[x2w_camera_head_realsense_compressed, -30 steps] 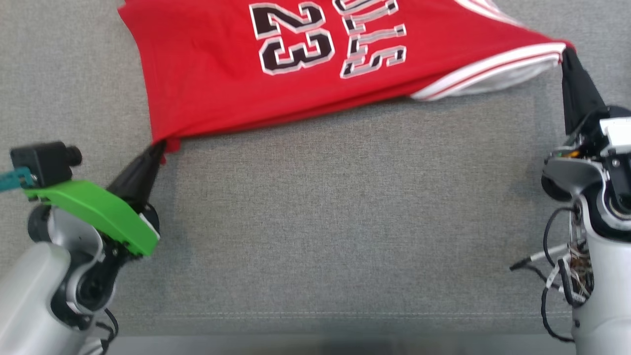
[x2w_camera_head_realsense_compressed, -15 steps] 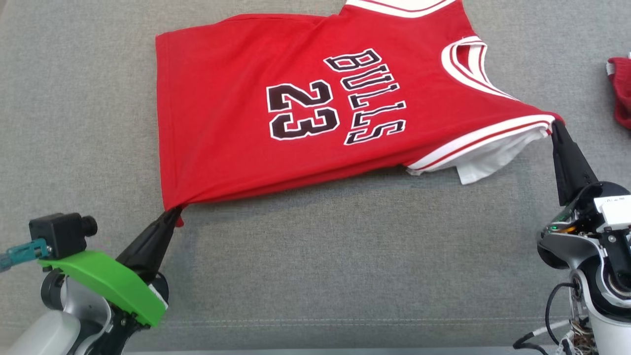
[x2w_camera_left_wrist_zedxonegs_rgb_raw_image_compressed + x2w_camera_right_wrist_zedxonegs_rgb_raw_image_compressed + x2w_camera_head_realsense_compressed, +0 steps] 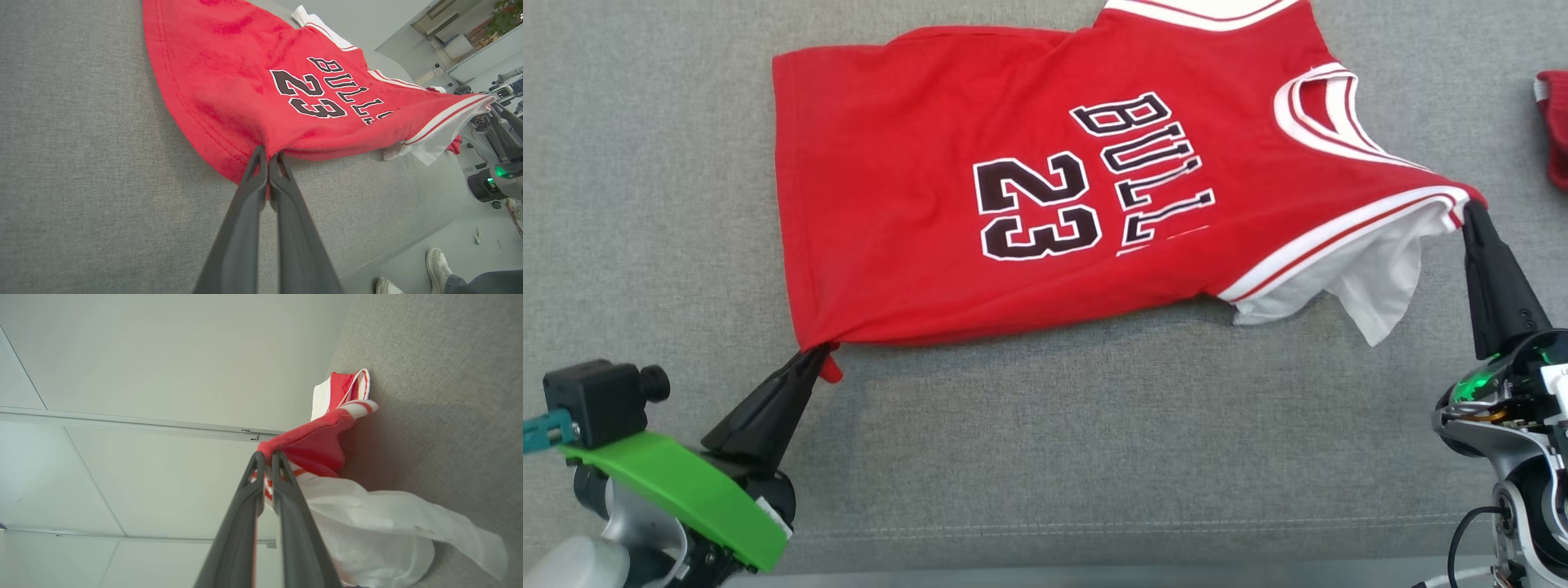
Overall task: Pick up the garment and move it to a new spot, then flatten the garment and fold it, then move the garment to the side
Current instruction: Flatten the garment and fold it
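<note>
The garment (image 3: 915, 212) is a red basketball jersey with white trim, "BULLS" and "23" in black, spread across the grey cloth surface (image 3: 1094, 425). My left gripper (image 3: 818, 353) is shut on its lower hem corner, seen close in the left wrist view (image 3: 267, 153) with red cloth (image 3: 245, 81) pinched between the fingers. My right gripper (image 3: 1472, 208) is shut on the shoulder strap at the right. In the right wrist view (image 3: 265, 456) the red strap (image 3: 314, 441) is clamped and a white inner layer (image 3: 380, 522) hangs loose below it.
Another red cloth (image 3: 1553, 122) lies at the far right edge. The surface's front edge (image 3: 1094, 567) runs along the bottom. In the left wrist view a person's shoes (image 3: 437, 261) stand on the floor beside the surface.
The head camera has shifted, so the jersey shows lower in view. The jersey's near edge has been drawn further right and towards me, and more of the white inner layer hangs out.
</note>
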